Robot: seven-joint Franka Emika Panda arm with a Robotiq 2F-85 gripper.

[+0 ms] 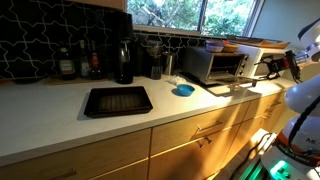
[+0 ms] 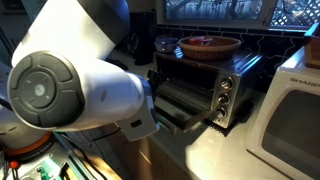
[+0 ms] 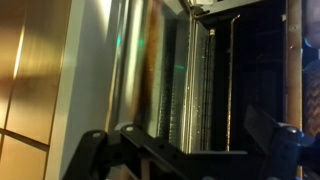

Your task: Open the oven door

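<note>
The silver toaster oven [image 1: 224, 64] stands on the counter at the back, and also shows in an exterior view [image 2: 205, 85]. Its door [image 1: 228, 88] hangs down and open in front of it, with the dark inside showing [image 2: 180, 95]. In the wrist view the door's metal and glass [image 3: 160, 70] fill the middle, turned sideways. My gripper [image 3: 188, 150] is open, its two black fingers spread wide at the bottom edge, holding nothing. In an exterior view the gripper [image 1: 273, 67] hangs just beside the oven. The white arm [image 2: 70, 70] hides the gripper in the close exterior view.
A black baking tray [image 1: 117, 100] and a blue bowl [image 1: 183, 90] lie on the white counter [image 1: 60, 125]. Bottles and a dark jug [image 1: 123, 62] stand at the back wall. A brown bowl [image 2: 210, 44] sits on the oven. A white microwave [image 2: 292, 120] stands next to it.
</note>
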